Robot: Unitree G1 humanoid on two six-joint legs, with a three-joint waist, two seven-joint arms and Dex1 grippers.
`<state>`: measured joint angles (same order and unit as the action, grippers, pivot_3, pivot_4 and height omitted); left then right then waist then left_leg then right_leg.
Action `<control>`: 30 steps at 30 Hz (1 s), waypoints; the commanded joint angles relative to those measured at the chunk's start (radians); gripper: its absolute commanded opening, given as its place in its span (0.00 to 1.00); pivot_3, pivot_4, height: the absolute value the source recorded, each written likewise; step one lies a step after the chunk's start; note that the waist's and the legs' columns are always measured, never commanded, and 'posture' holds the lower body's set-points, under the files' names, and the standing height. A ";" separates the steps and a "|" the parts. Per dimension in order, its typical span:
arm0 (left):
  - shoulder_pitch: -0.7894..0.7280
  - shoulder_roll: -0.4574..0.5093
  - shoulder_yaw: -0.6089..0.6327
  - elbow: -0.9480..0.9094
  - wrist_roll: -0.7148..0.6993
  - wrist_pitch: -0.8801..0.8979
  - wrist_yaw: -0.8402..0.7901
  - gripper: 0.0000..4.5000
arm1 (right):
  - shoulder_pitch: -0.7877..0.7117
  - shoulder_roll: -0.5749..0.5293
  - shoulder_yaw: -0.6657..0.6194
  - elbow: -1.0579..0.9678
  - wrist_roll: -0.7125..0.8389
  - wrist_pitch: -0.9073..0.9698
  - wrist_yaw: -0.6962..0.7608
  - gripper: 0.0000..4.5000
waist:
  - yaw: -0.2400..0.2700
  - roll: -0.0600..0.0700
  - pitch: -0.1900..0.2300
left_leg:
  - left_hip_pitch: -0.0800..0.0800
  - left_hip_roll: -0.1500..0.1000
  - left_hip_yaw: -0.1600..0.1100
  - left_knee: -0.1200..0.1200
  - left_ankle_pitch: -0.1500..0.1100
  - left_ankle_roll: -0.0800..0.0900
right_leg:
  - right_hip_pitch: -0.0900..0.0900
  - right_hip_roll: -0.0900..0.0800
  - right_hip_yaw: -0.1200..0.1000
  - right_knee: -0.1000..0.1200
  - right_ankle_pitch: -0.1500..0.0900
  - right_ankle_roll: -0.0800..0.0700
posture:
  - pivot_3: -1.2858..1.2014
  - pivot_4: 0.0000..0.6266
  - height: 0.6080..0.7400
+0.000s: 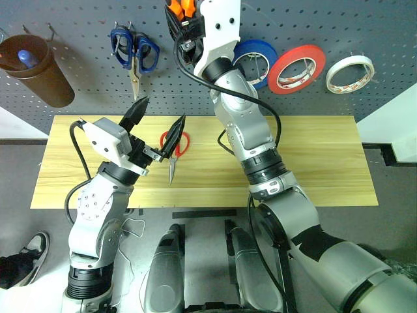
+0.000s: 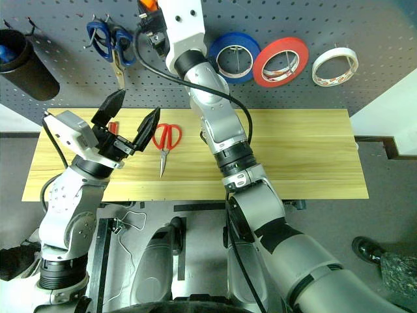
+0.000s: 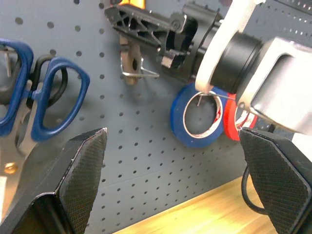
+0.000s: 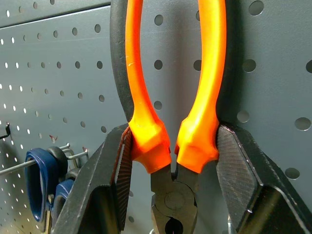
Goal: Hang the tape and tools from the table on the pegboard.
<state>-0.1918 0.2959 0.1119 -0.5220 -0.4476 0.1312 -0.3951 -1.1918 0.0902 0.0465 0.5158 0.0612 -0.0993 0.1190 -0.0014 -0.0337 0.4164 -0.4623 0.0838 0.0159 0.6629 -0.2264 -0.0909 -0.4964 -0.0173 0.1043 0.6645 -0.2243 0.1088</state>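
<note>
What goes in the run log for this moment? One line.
right tool: shut on pliers, at pegboard | left tool: open, above table | red scissors: on table | tape: hung

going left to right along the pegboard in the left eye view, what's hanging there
brown cup → blue-handled scissors → orange-handled pliers held by the right gripper → blue tape roll → red tape roll → white-cream tape roll

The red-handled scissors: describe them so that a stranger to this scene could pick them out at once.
Start at the light wooden table below the grey pegboard. The red-handled scissors lie flat on its left half, blades pointing toward the table's front edge. The other scissors have blue handles and hang on the pegboard; this pair is red and lies on the wood.
</note>
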 commanded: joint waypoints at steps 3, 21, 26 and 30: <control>0.032 0.003 0.008 -0.056 -0.012 0.003 0.007 1.00 | -0.033 -0.003 -0.021 -0.017 0.006 -0.016 -0.006 0.47 | -0.007 0.000 0.000 | 0.000 0.000 0.000 0.000 0.000 0.000 | 0.000 0.000 0.000 0.000 0.000 0.000 | 0.56 0.70 0.86; 0.010 -0.011 0.000 -0.020 0.002 -0.026 -0.003 1.00 | -0.034 0.002 -0.021 -0.019 0.011 0.007 0.010 1.00 | -0.009 0.000 0.000 | 0.000 0.000 -0.001 0.000 0.004 0.003 | 0.001 0.000 0.000 -0.001 -0.001 -0.005 | 0.56 0.63 0.86; -0.030 -0.003 0.001 0.025 0.012 -0.056 -0.030 1.00 | -0.004 0.001 -0.012 -0.066 0.004 0.024 0.011 1.00 | -0.009 -0.001 0.000 | 0.000 0.000 -0.001 0.000 0.004 0.003 | 0.001 0.000 0.000 -0.001 0.000 -0.003 | 0.57 0.58 0.86; -0.075 0.003 0.012 0.070 0.016 -0.081 -0.043 1.00 | 0.036 0.000 0.001 -0.137 0.000 0.055 0.019 1.00 | -0.008 -0.001 -0.001 | -0.001 0.000 -0.001 0.000 0.004 0.003 | 0.001 0.000 0.000 -0.001 0.001 -0.002 | 0.57 0.56 0.86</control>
<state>-0.2648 0.2945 0.1111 -0.4425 -0.4347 0.0828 -0.4304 -1.1590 0.0952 0.0523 0.4519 0.0615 -0.0522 0.1448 -0.0094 -0.0345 0.4159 -0.4633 0.0835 0.0151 0.6623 -0.2222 -0.0876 -0.4958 -0.0171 0.1041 0.6623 -0.2232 0.1073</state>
